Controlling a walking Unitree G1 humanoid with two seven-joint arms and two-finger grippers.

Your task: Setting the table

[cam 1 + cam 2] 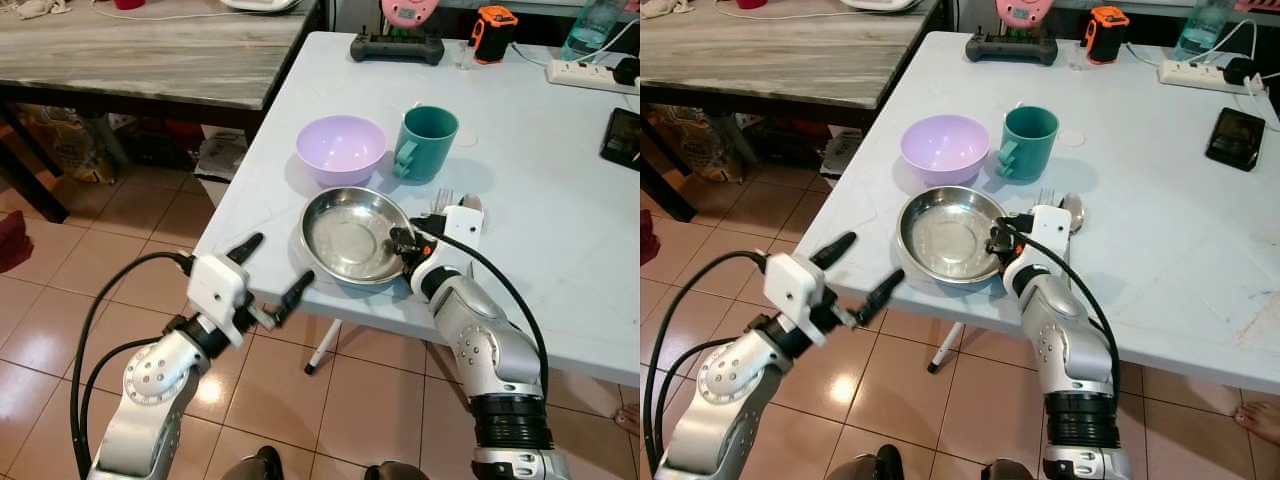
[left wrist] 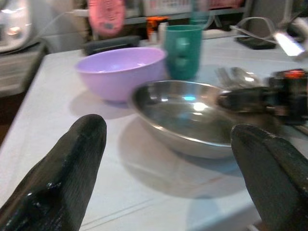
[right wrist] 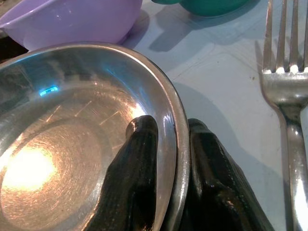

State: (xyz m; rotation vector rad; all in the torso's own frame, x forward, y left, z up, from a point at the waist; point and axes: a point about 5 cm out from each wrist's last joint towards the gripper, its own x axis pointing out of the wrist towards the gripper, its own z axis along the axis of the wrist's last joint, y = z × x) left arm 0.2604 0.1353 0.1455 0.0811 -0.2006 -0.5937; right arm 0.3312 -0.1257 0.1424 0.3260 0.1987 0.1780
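Observation:
A shiny steel plate [image 1: 352, 236] lies near the front edge of the white table [image 1: 540, 200]. My right gripper [image 1: 405, 243] is shut on the plate's right rim [image 3: 174, 139], one finger inside the dish and one outside. Behind the plate stand a lilac bowl [image 1: 341, 148] and a teal mug [image 1: 426, 141]. A fork [image 3: 288, 91] and a spoon [image 1: 1073, 209] lie just right of the plate. My left gripper [image 1: 270, 272] hangs open just off the table's front edge, pointing at the plate from the left.
A phone [image 1: 622, 138], a power strip [image 1: 585, 73], a black controller [image 1: 396, 46] and an orange device [image 1: 492, 32] sit at the table's back. A wooden table [image 1: 150, 50] stands to the left. Tiled floor [image 1: 90, 270] lies below.

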